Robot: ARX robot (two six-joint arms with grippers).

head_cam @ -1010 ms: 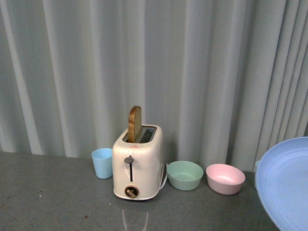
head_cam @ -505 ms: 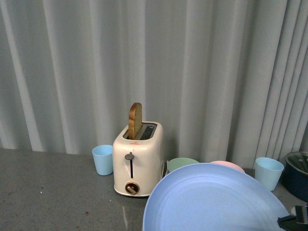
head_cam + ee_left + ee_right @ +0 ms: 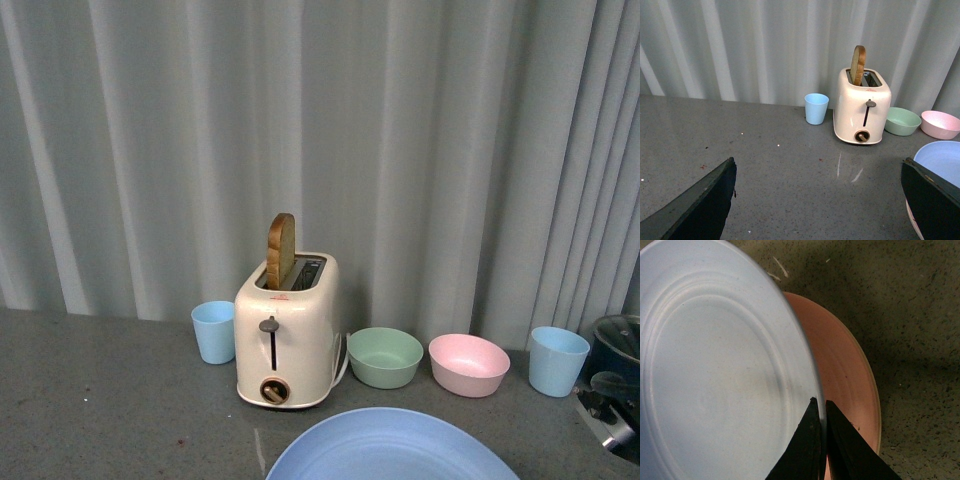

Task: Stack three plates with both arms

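My right claw [image 3: 821, 409] pinches the blue plate [image 3: 715, 380] over the pink plate [image 3: 847, 382], five o'clock from the toaster [image 3: 287, 335]; left claw [image 3: 817, 170] spread, empty.

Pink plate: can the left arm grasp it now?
Probably not cleanly. The light blue plate, held at its rim by the right gripper, covers most of the pink plate; only one edge shows. The left gripper is open.
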